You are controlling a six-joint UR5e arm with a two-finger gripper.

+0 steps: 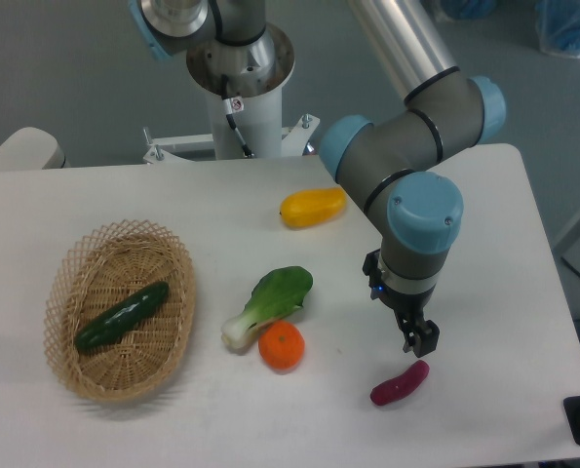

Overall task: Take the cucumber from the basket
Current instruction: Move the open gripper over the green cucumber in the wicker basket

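Note:
The dark green cucumber [122,316] lies slanted inside the tan wicker basket [177,283] at the left of the white table. My gripper [418,341] hangs at the right side of the table, far from the basket, just above the upper end of a purple sweet potato [399,382]. Its fingers look close together with nothing between them, pointing down.
A bok choy [268,302] and an orange [281,345] lie in the middle of the table. A yellow pepper [313,207] lies farther back. The arm's base column [239,78] stands at the table's rear edge.

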